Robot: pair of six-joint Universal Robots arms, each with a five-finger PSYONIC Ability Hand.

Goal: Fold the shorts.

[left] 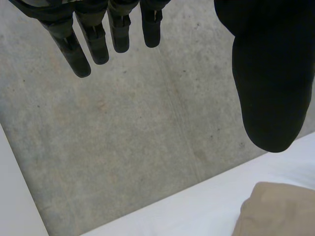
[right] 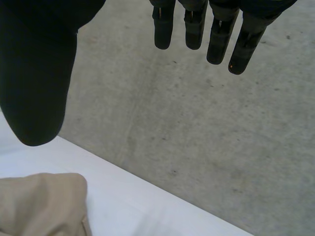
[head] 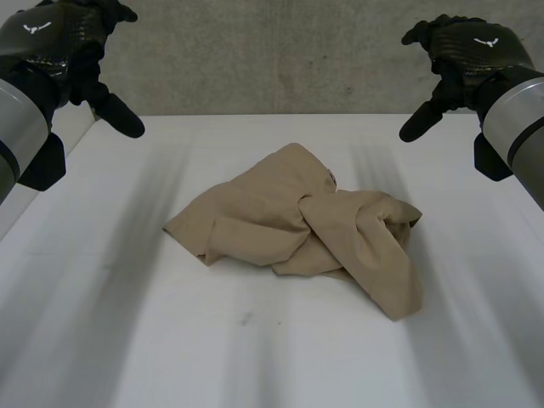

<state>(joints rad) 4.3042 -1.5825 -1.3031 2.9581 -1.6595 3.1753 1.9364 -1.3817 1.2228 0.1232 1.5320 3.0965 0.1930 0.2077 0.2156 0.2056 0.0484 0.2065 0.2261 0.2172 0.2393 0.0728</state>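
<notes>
Tan shorts (head: 297,229) crumpled on table (head: 127,340); hands raised, fingers relaxed.

The left hand (head: 59,42) and right hand (head: 467,47) are showing matte black all over, each carrying a small white winged mark (head: 36,27) on a woven-looking back plate. The fingers (left: 78,54) are appearing as slim, round-tipped rods, the thumbs (left: 268,88) broader and smooth. Silver-grey cylindrical forearms (head: 520,110) are meeting black wrist housings (head: 44,161).
</notes>
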